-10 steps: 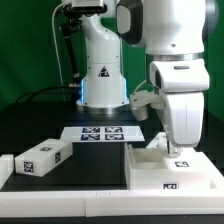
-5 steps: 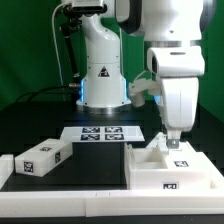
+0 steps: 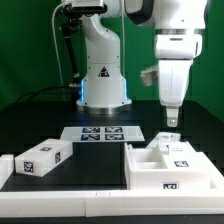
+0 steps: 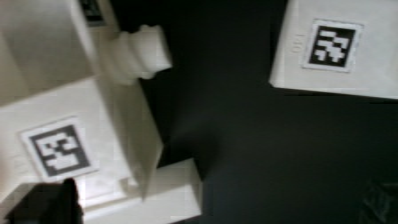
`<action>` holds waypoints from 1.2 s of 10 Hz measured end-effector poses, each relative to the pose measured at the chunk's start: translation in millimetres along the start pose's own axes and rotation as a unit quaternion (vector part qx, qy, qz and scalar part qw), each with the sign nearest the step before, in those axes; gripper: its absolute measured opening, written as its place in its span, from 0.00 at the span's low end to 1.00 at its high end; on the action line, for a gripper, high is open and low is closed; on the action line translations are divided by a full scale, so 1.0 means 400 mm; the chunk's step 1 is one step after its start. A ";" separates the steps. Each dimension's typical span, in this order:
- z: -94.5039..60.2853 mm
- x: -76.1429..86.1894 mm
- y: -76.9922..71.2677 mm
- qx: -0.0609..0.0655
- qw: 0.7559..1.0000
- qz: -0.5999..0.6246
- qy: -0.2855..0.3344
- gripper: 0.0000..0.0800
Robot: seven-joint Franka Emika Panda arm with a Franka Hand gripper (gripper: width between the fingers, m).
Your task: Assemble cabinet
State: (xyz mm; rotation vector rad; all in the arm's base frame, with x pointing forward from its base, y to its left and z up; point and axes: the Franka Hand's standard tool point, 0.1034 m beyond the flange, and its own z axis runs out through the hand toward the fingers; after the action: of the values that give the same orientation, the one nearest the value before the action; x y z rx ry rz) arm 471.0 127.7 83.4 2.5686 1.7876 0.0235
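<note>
The white cabinet body [image 3: 165, 170] lies at the exterior view's right, with tags on its front and top. My gripper [image 3: 172, 120] hangs behind it and a little higher, open and empty. A small white tagged panel piece [image 3: 42, 157] lies apart at the exterior view's left. In the wrist view the cabinet body [image 4: 80, 125] shows a tag and a raised knob-like part. A second white tagged face [image 4: 338, 50] lies across a dark gap from it. One dark fingertip [image 4: 43, 205] shows at the picture's edge; the other is lost against the black table.
The marker board [image 3: 100, 133] lies flat in the middle, in front of the robot base [image 3: 100, 80]. A long low white border rail [image 3: 70, 190] runs along the table's front. The table [image 3: 95, 160] is black.
My gripper has moved back and a little up from the cabinet body, where it was down among the parts one second ago. The cabinet pieces have stayed in place.
</note>
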 end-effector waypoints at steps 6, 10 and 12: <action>0.031 -0.016 -0.036 0.000 1.000 0.000 0.007 1.00; 0.081 -0.041 -0.133 0.007 1.000 -0.003 0.019 1.00; 0.098 -0.045 -0.152 0.010 1.000 -0.003 0.023 1.00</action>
State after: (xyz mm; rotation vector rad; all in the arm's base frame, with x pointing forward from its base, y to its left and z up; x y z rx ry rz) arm 408.3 132.0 42.9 2.5974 1.8207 0.0663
